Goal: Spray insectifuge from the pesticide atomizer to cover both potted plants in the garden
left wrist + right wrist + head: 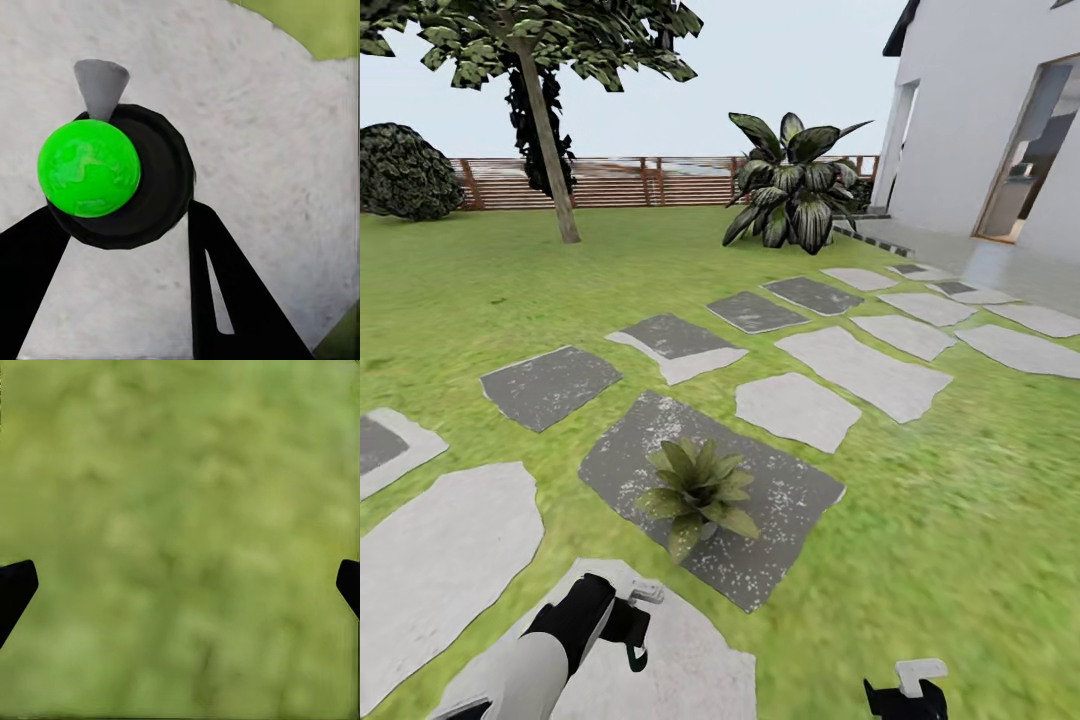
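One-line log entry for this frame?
left gripper: shut on pesticide atomizer | right gripper: open, over lawn | potted plant: on dark stepping slab ahead

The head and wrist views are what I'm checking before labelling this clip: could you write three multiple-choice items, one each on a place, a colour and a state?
1. Where does the potted plant stand?
A. On a dark stepping slab
B. On bare grass
C. Against the fence

2. What colour is the mark on the pesticide atomizer?
A. Red
B. Green
C. Blue

3. How is the right gripper?
A. Shut on the atomizer
B. Shut on a leaf
C. Open over grass

Answers: 1 A, the speckled slab lies under it. 2 B, a bright green disc sits on the dark bottle between the left gripper fingers. 3 C, its fingertips stand far apart with lawn between.
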You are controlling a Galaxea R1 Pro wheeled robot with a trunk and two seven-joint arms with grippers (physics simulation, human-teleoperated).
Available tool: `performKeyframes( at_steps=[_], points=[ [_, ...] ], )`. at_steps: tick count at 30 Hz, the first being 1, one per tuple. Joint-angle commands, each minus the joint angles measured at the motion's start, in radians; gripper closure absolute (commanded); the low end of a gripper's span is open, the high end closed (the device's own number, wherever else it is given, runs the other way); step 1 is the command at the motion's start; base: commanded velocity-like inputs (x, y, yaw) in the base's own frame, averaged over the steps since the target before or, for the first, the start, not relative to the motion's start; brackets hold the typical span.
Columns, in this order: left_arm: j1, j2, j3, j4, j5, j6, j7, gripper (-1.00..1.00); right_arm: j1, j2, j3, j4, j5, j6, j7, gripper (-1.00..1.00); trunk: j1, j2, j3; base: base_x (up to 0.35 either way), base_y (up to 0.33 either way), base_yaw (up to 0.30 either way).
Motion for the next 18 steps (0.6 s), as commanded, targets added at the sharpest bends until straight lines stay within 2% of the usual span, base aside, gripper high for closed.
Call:
performKeyframes(
  at_steps=[1, 7, 18],
  points=[
    [0.0, -0.001, 0.007, -0.002, -0.011, 0.004, -0.006, 1.0, 0.0, 0.0, -0.003, 0.0, 0.008, -0.003, 0.001, -1.0, -0.001, 0.0, -0.001, -0.196, -0.238, 0.278],
    [0.0, -0.006, 0.007, -0.002, -0.011, 0.004, -0.006, 1.0, 0.0, 0.0, -0.003, 0.0, 0.008, -0.003, 0.001, -1.0, -0.001, 0.0, -0.001, -0.083, -0.259, 0.247],
    [0.0, -0.009, 0.007, 0.0, -0.011, 0.003, -0.007, 1.0, 0.0, 0.0, -0.003, 0.0, 0.008, -0.003, 0.001, -1.0, -0.001, 0.0, -0.001, 0.074, -0.275, 0.009]
  ],
)
